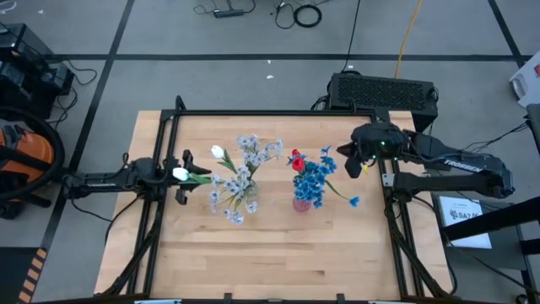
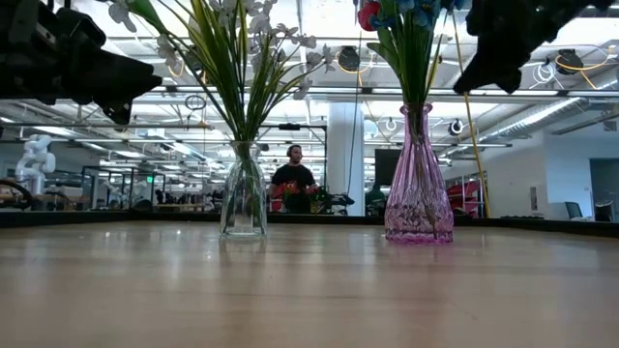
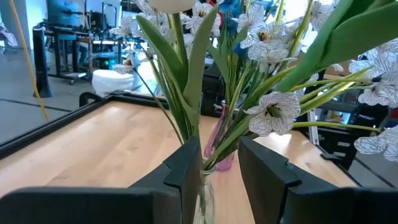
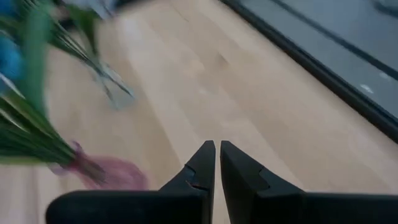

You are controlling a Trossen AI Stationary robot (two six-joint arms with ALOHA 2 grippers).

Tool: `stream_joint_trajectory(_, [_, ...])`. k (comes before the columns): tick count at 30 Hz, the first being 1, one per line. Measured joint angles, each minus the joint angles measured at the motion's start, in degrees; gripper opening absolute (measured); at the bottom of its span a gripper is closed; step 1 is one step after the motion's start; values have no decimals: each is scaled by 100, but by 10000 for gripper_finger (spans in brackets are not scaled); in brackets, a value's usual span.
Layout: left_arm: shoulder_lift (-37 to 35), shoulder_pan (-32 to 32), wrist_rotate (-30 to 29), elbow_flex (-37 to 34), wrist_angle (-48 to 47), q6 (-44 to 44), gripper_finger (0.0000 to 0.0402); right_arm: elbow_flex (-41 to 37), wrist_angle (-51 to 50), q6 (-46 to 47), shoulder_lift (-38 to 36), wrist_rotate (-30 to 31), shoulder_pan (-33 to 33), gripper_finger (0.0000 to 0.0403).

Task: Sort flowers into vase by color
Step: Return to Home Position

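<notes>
- The table (image 1: pixel 278 253) is seen with no flower lying loose on its wood. The sorting is therefore judged done, and only the parking of the arms is judged to be left.
- Two arms are counted. The left gripper (image 3: pixel 219 144) is held at the table's left side, facing the white bouquet. Its fingers are set moderately apart with nothing clamped between them, and the glass vase is seen through the gap. The right gripper (image 4: pixel 215 144) is held above the right side of the table, beyond the pink vase. Its fingers are pressed almost together and nothing is carried.
- Two vases are counted, both upright and well apart: the transparent vase (image 2: pixel 243 198) toward the left and the pink vase (image 2: pixel 418 184) toward the right.
- The pale lavender-white clusters (image 1: pixel 245 177) are gathered in the transparent vase. Several sprays are present, but an exact count cannot be made.
- The blue clusters (image 1: pixel 316 181) are gathered in the pink vase, also as several sprays that cannot be counted exactly.
- Two white tulip buds are counted with the pale bunch. One (image 1: pixel 218 152) is at the far side, and the other (image 1: pixel 180 174) leans out toward the left arm.
- Two red tulip buds are counted, placed among the blue flowers.
</notes>
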Motion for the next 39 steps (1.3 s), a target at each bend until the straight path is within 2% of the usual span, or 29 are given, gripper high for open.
stream_joint_trajectory(5, [0, 0, 191, -2, -47, -16, 116, -952, 1785, 67, -344, -727, 0, 18])
stream_joint_trajectory(10, [0, 0, 336, -2, -57, -12, 116, -1642, 2672, -43, -490, -1196, 10, 18])
stream_joint_trajectory(16, [0, 0, 339, -2, -57, -9, 116, -2033, 2706, -38, -737, -1214, 229, 7])
stream_joint_trajectory(24, [0, 0, 343, -4, -56, -7, 116, -2388, 2710, -44, -1253, -369, 944, 1])
stream_joint_trajectory(31, [0, 0, 354, -4, -58, -5, 116, -2521, 2647, -102, -1664, -207, 1411, 0])
stream_joint_trajectory(39, [0, 0, 354, -4, -58, -3, 116, -2521, 2381, -447, -2233, -194, 1663, 0])
